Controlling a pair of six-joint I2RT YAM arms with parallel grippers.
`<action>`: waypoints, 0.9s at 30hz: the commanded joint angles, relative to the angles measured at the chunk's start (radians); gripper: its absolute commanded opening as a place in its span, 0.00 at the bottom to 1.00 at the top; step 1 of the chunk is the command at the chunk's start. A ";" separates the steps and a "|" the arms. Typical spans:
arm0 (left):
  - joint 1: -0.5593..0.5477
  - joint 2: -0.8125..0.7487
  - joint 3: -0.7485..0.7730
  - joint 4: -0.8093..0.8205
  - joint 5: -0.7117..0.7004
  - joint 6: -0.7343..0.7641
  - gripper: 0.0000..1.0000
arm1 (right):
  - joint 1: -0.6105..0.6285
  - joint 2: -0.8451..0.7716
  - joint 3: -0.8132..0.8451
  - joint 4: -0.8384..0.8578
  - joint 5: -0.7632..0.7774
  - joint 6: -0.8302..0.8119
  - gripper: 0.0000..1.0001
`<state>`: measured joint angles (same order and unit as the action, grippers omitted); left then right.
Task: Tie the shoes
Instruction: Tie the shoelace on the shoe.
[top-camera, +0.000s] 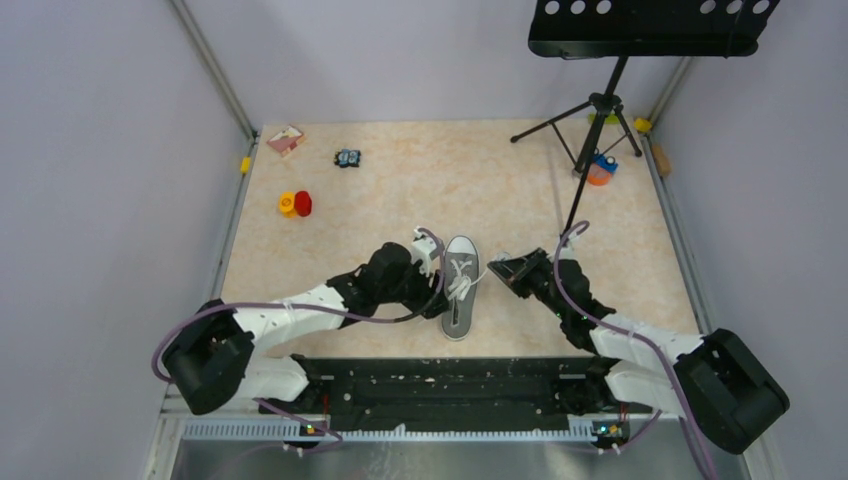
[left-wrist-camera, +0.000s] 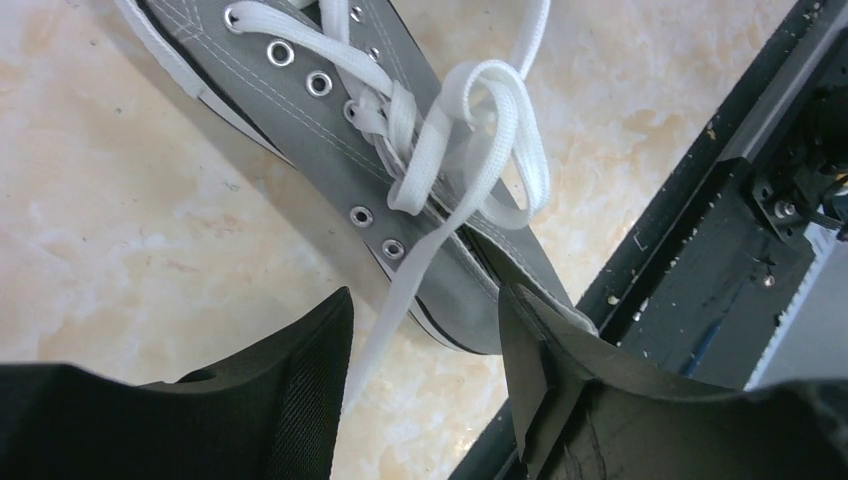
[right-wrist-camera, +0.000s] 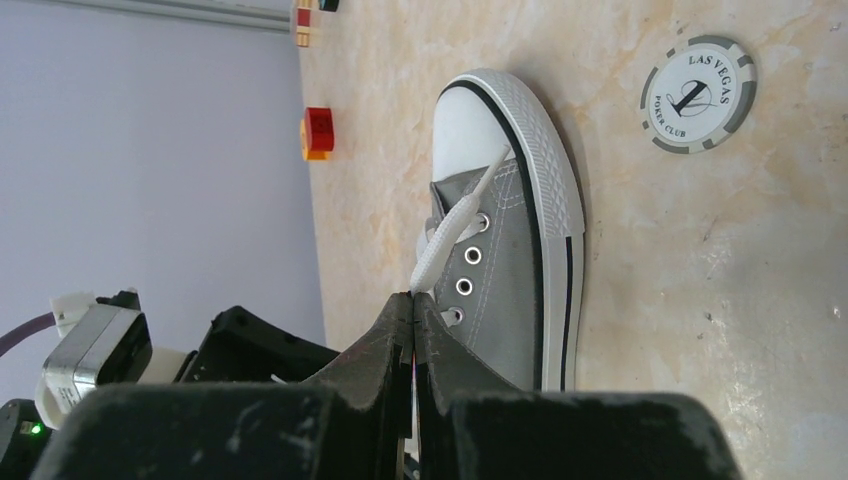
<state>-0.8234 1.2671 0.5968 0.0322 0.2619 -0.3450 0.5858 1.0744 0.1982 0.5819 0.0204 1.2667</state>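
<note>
A grey canvas shoe (top-camera: 460, 290) with white sole lies between my two arms, toe cap pointing away from the bases. Its white laces (left-wrist-camera: 470, 130) are looped into a loose knot over the tongue. My left gripper (left-wrist-camera: 425, 325) is open beside the shoe's rear half, and one loose lace end (left-wrist-camera: 395, 310) runs down between its fingers, close to the left finger (left-wrist-camera: 310, 380). My right gripper (right-wrist-camera: 413, 298) sits beside the shoe (right-wrist-camera: 510, 270), shut on a lace (right-wrist-camera: 450, 230) that stretches from its tips toward the toe. From above, the left gripper (top-camera: 438, 280) touches the shoe's left side and the right gripper (top-camera: 503, 266) is just to its right.
A Las Vegas poker chip (right-wrist-camera: 697, 94) lies right of the toe. Red and yellow blocks (top-camera: 295, 204), a small black toy (top-camera: 347, 158) and a pink card (top-camera: 286, 139) sit far left. A music stand tripod (top-camera: 600, 110) stands far right. A black rail (left-wrist-camera: 700, 230) borders the near edge.
</note>
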 joint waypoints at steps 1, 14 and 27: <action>-0.007 0.029 -0.017 0.146 -0.068 0.029 0.57 | -0.012 -0.014 0.043 0.006 -0.008 -0.018 0.00; -0.007 0.076 0.001 0.138 -0.023 0.070 0.58 | -0.012 -0.014 0.035 0.019 -0.008 -0.012 0.00; -0.008 0.138 0.041 0.105 -0.037 0.050 0.00 | -0.012 -0.015 0.022 0.027 -0.007 -0.008 0.00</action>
<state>-0.8307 1.3979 0.5915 0.1566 0.2535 -0.3088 0.5858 1.0740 0.1986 0.5762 0.0166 1.2655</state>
